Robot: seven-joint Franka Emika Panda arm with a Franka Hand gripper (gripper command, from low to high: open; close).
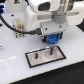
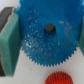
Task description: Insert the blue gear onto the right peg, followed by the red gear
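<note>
The blue gear (image 1: pixel 51 38) hangs just behind the black-bordered white plate (image 1: pixel 30 58), and my gripper (image 1: pixel 51 36) is shut on it. In the wrist view the blue gear (image 2: pixel 47 32) fills most of the picture, its centre hole showing, with a green finger pad (image 2: pixel 9 42) pressed on one side of it. The other pad barely shows at the picture's edge. The right peg (image 1: pixel 50 50) stands in front of the gear. Its left-hand twin (image 1: pixel 38 56) stands apart. The red gear (image 2: pixel 57 78) lies on the white table beyond the blue gear's rim; in the exterior view it is hidden.
Black cables (image 1: pixel 15 31) and a small white fixture (image 1: pixel 19 23) lie at the exterior view's left. The arm's white body (image 1: pixel 47 10) fills the upper middle. A pale object (image 1: pixel 2 48) sits at the left edge.
</note>
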